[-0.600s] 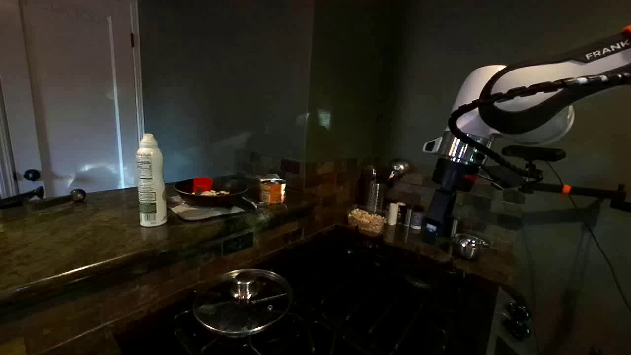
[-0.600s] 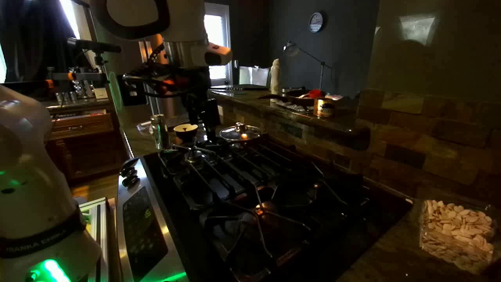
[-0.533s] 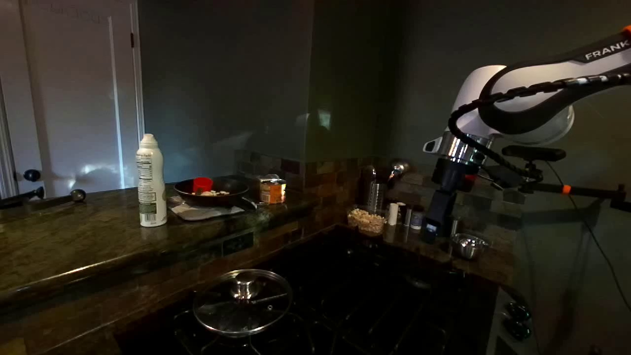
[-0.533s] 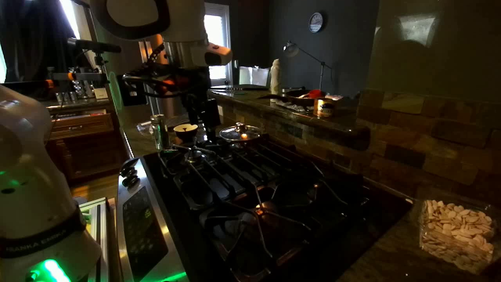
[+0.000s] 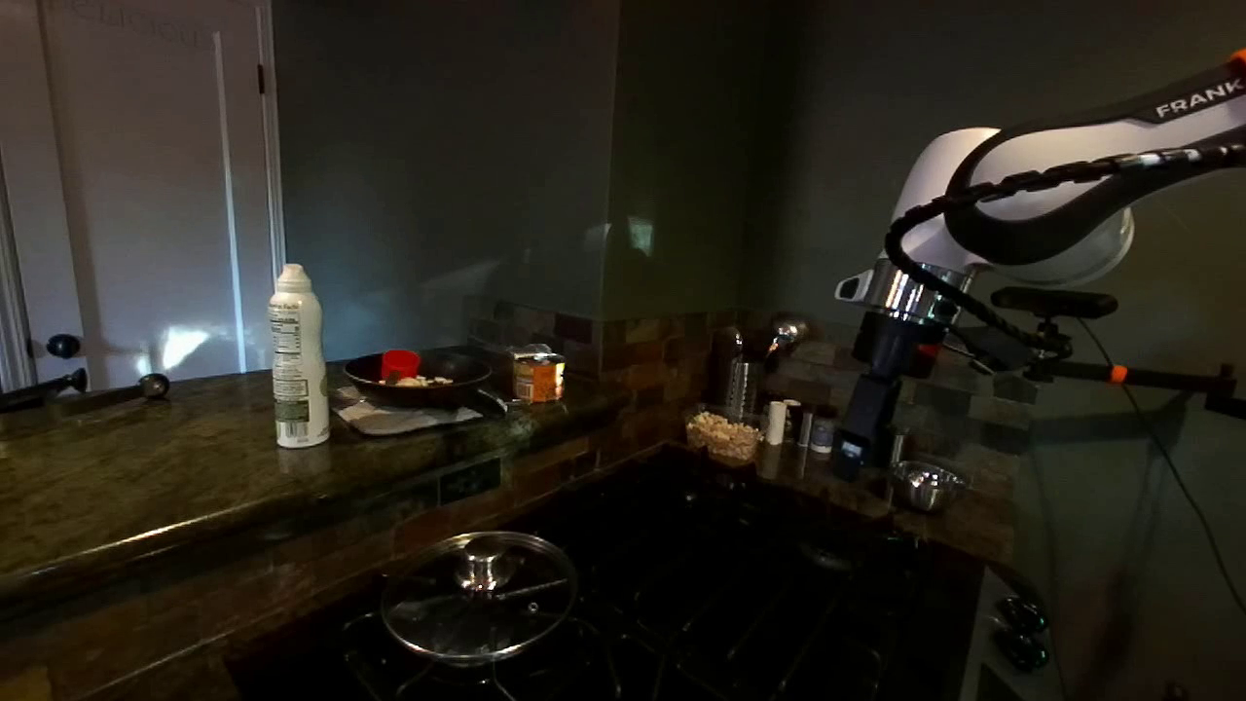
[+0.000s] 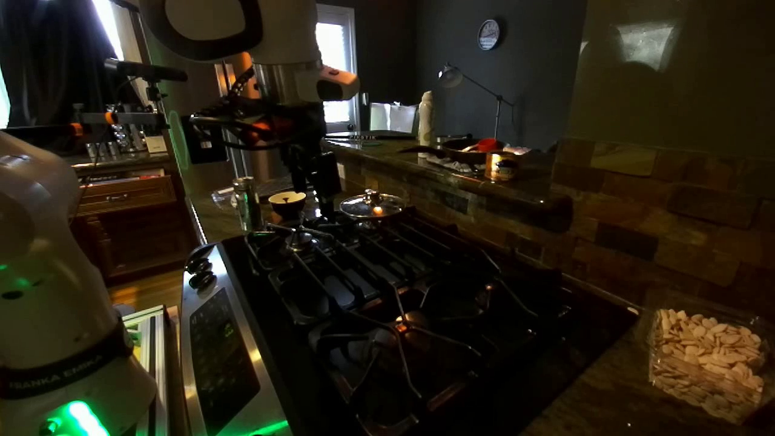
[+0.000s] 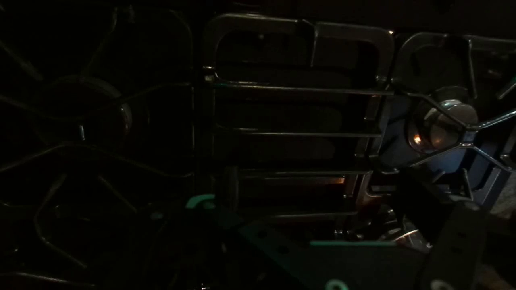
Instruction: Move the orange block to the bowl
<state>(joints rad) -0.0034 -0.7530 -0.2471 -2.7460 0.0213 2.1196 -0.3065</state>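
The orange block [image 5: 399, 364] is a small red-orange piece in the dark pan on the raised counter; it also shows in an exterior view [image 6: 488, 145]. The round clear glass piece [image 5: 482, 574] with a shiny rim has a metal knob and looks like a lid on the stove. A small shiny metal bowl [image 5: 928, 485] stands by the stove's end. Another bowl [image 6: 287, 204], pale inside, stands at the opposite end. I cannot tell which is the task's bowl. My gripper [image 7: 322, 189] is open and empty above the grates, its fingers [image 7: 423, 201] wide apart, away from the block.
The pan [image 5: 453, 391] lies on a light cloth between a tall white bottle [image 5: 298, 360] and an orange jar [image 5: 538, 378]. The counter ledge [image 5: 146, 531] stands above the stove. A clear tub of pale pieces [image 6: 705, 363] and small bottles [image 5: 823, 433] stand by the stove.
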